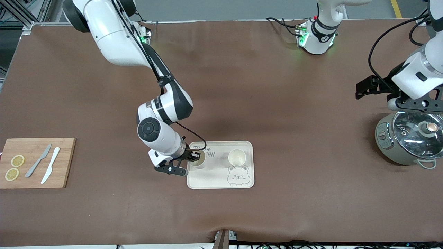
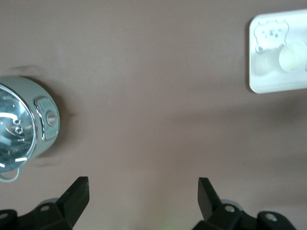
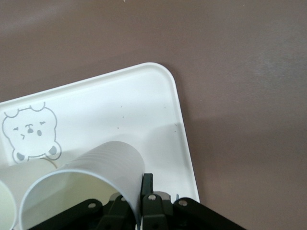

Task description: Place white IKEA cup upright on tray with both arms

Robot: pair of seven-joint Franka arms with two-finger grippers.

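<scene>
The cream tray (image 1: 221, 176) with a bear drawing lies near the middle of the table. My right gripper (image 1: 193, 156) is shut on the rim wall of a white cup (image 1: 198, 162), one finger inside and one outside. That cup is upright at the tray's end toward the right arm; in the right wrist view the cup (image 3: 96, 179) is over the tray (image 3: 153, 105). A second white cup (image 1: 237, 157) stands upright on the tray above the bear. My left gripper (image 1: 367, 88) is open and empty beside the pot, and is drawing back.
A grey-green cooker pot (image 1: 410, 138) with a glass lid stands at the left arm's end of the table. A wooden cutting board (image 1: 65, 162) with two knives and lemon slices lies at the right arm's end.
</scene>
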